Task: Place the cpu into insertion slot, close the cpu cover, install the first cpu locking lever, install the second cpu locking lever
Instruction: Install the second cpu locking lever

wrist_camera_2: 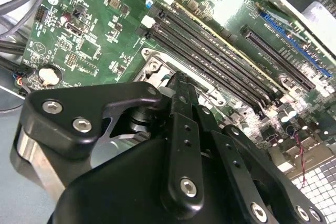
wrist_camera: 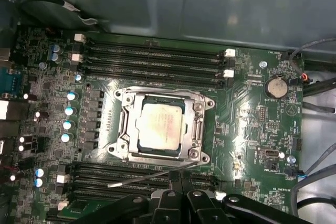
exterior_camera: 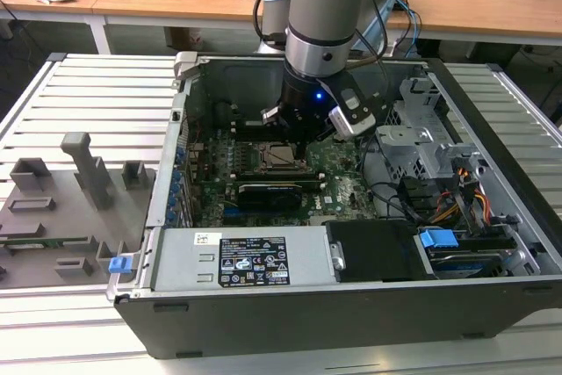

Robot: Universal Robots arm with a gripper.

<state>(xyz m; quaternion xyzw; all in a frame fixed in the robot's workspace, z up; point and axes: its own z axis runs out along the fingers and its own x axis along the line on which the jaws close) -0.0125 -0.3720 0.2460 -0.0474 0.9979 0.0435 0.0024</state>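
1 cpu (wrist_camera: pixel 160 125) just beside hand (wrist_camera: pixel 181 178)

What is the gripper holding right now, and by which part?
Nothing. The gripper sits at the edge of the insertion slot, by a thin metal lever; the cpu lies under the closed cpu cover.

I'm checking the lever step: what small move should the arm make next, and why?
Probably a short push of the gripper against the thin lever, toward its catch. In the first wrist view the chip is seated and the cover lies flat around it, but this lever angles away from the cover's edge and looks unlatched, right beside the gripper.
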